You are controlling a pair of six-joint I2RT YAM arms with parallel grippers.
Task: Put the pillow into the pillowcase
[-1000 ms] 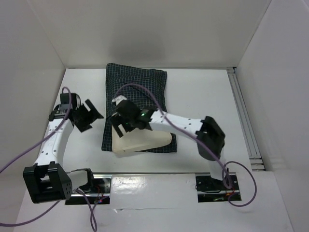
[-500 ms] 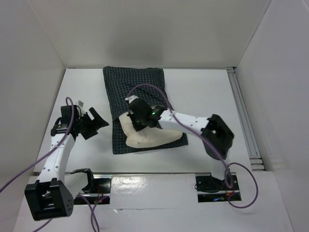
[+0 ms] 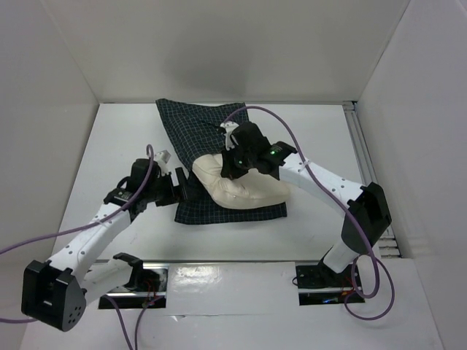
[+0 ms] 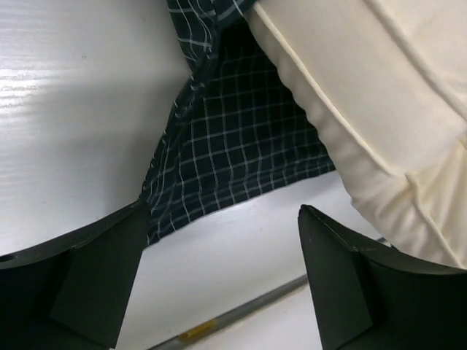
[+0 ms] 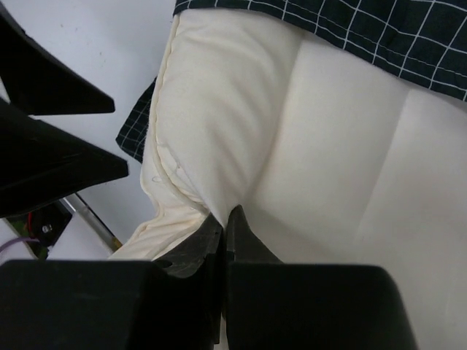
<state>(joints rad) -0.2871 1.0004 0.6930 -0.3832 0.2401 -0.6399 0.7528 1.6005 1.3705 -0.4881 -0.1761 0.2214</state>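
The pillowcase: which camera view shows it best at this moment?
The top external view. Only there the full outline of the pillowcase shows, with the pillow covering its near part. The left wrist view shows just one corner beside the pillow; the right wrist view just a strip beyond the pillow.

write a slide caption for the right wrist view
Right gripper pinched shut on a fold of the cream pillow, checked pillowcase lying past its far edge
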